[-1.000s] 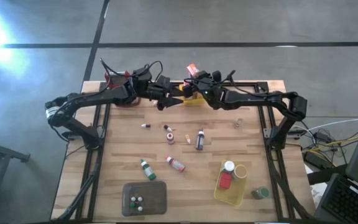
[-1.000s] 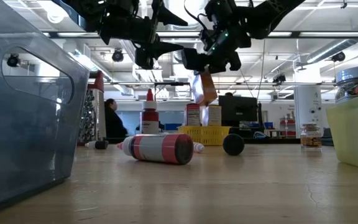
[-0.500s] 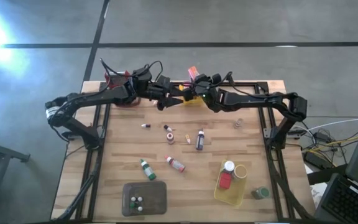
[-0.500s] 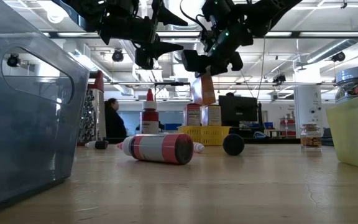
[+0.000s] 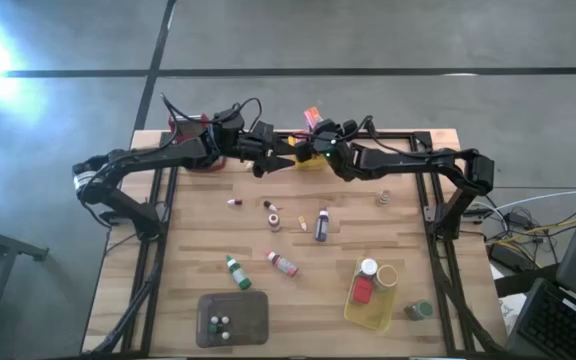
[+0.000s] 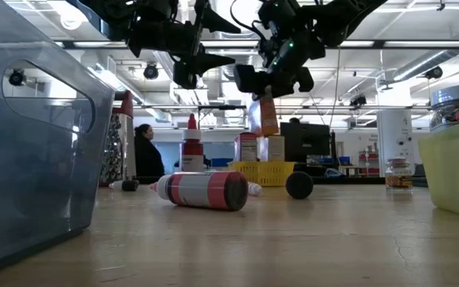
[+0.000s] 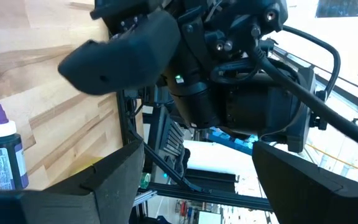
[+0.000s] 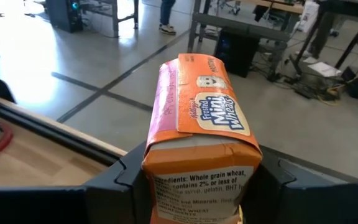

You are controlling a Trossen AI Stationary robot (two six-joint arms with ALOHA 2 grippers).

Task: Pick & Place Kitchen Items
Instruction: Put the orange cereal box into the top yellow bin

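My right gripper (image 5: 316,135) is over the table's far edge, shut on a small orange cereal box (image 8: 197,118), one of the kitchen items. The box (image 6: 266,118) hangs above a yellow basket (image 6: 265,172). Just to its left, my left gripper (image 5: 280,160) stands open and holds nothing; its fingers (image 7: 104,180) frame the right arm's wrist. Loose items lie on the wood: a red-and-white bottle (image 5: 283,263), a green one (image 5: 235,271), a dark one (image 5: 321,224) and smaller ones. My right gripper pinches the orange box between its two fingers, on its two opposite sides (image 8: 155,167) near the end with the ingredients print. The box reaches out beyond the fingertips. In the low view it shows below the gripper, nearly upright and clear of table and basket.
A second yellow basket (image 5: 352,308) with a red block and a jar stands at the near right, a green-lidded jar (image 5: 420,310) beside it. A grey tray (image 5: 248,312) with small bottles sits at the near edge. A red-handled grater (image 6: 123,135) is at the far left.
The orange box in my right gripper has tipped from a slant to nearly upright; the gripper itself has scarcely shifted. My left arm has kept still.
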